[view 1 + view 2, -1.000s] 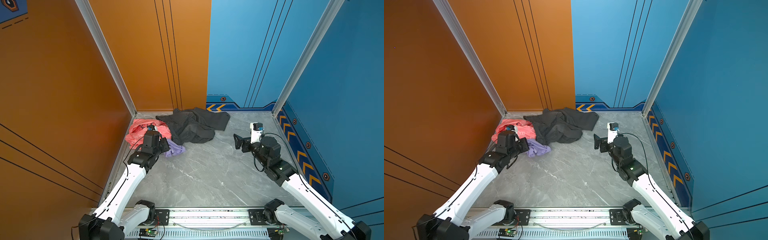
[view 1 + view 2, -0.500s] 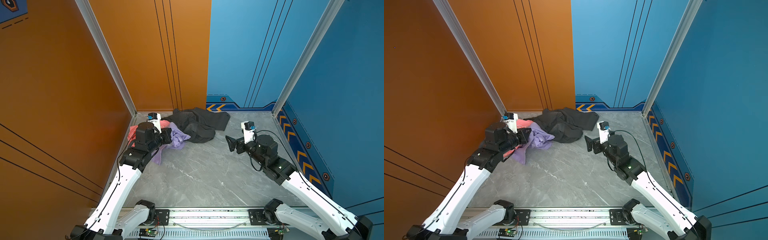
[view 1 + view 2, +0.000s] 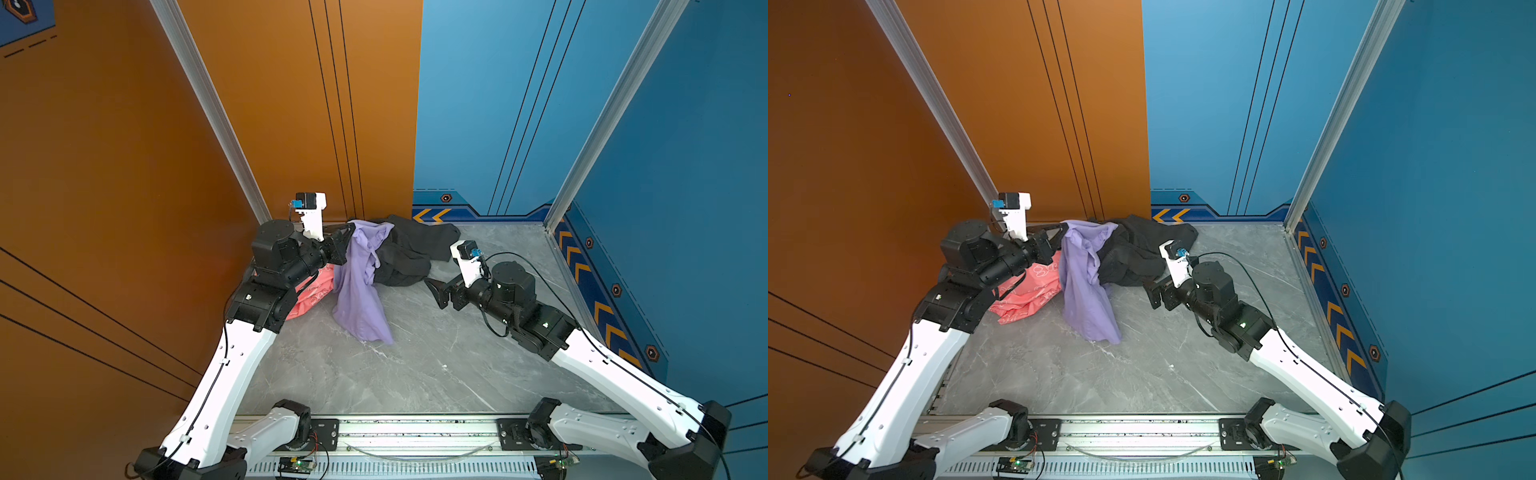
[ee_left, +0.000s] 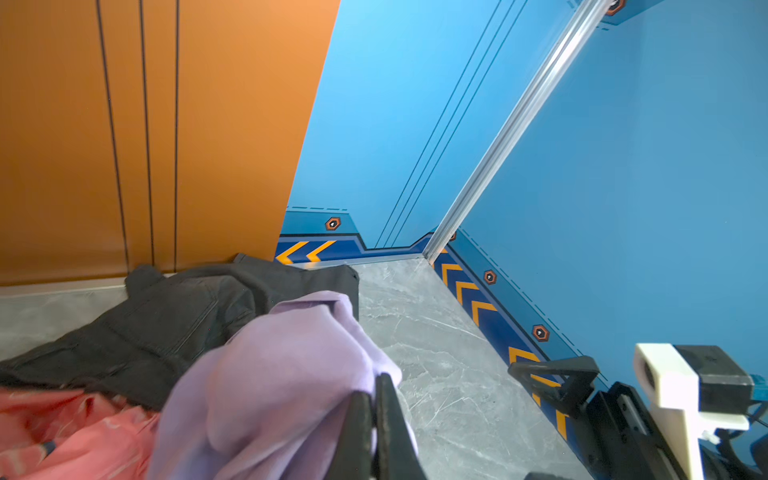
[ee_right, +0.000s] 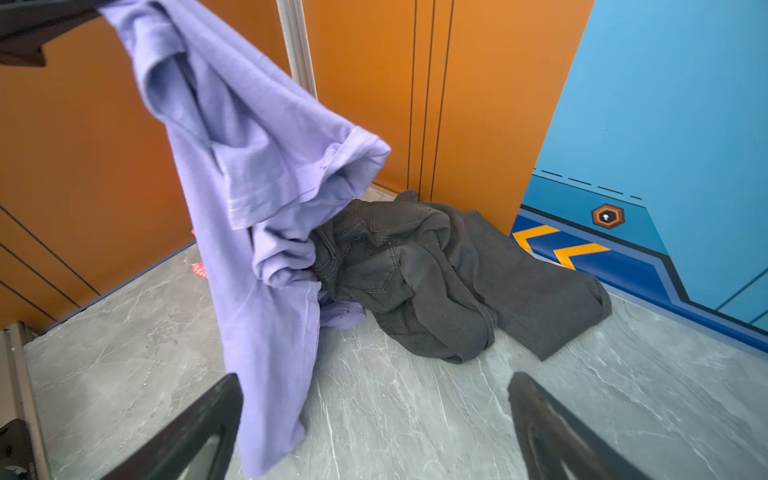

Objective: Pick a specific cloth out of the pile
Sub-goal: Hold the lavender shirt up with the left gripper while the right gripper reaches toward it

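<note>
Lavender knit, thin and limp: the cloth (image 3: 358, 291) is seen hanging in long folds from the left gripper (image 3: 350, 229), whose jaws are clamped tight on a bunched upper edge. It is held raised over the near side of the pile (image 3: 399, 257), between the coral-pink cloth (image 3: 1030, 293) and the dark grey garment (image 5: 436, 270). A lower fold lies against the grey garment; the hem reaches down to the floor. The right gripper (image 5: 374, 380) is spread wide and empty, near the hanging fabric. The material is judged light, soft and liable to stretch or snag rather than slip. A second hold is best taken on the free lower edge, clear of the grey garment.
</note>
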Motion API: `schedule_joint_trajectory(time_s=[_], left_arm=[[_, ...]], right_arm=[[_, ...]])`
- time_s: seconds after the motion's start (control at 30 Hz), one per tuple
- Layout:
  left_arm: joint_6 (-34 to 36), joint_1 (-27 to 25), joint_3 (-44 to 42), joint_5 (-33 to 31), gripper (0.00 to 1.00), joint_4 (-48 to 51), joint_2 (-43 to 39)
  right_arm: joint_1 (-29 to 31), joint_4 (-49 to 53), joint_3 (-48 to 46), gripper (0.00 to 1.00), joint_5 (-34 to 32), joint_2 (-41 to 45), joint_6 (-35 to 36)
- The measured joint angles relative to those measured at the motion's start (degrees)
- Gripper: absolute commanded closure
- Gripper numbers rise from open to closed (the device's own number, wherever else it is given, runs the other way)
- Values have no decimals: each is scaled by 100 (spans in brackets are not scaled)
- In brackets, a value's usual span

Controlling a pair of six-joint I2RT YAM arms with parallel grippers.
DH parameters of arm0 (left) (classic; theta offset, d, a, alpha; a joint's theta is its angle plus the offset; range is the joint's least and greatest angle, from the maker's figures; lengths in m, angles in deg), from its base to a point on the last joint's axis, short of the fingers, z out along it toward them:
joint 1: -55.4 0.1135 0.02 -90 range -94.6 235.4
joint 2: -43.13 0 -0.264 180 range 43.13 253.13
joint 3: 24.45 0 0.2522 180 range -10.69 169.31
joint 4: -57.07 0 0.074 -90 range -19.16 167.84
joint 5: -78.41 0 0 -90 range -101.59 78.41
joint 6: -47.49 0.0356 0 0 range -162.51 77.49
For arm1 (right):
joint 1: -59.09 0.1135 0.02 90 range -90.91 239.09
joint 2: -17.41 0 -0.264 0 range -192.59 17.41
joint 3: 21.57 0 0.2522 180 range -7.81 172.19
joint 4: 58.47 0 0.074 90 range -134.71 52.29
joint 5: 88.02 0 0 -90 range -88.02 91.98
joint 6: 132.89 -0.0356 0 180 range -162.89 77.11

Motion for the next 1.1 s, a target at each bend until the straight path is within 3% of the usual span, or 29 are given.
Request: schedule_joint_trajectory(time_s=[0.27,0.63,1.1], left_arm=[[31,-514,103,358,100,-267,374],[168,-850,-549,398,100,-433,446],[267,-909,-774,398,100,-518,487]], right_arm=[[72,-2,144,0,2,7,39],[72,55,144,0,0,39,81],[223,-52,157,5,323,-614,85]])
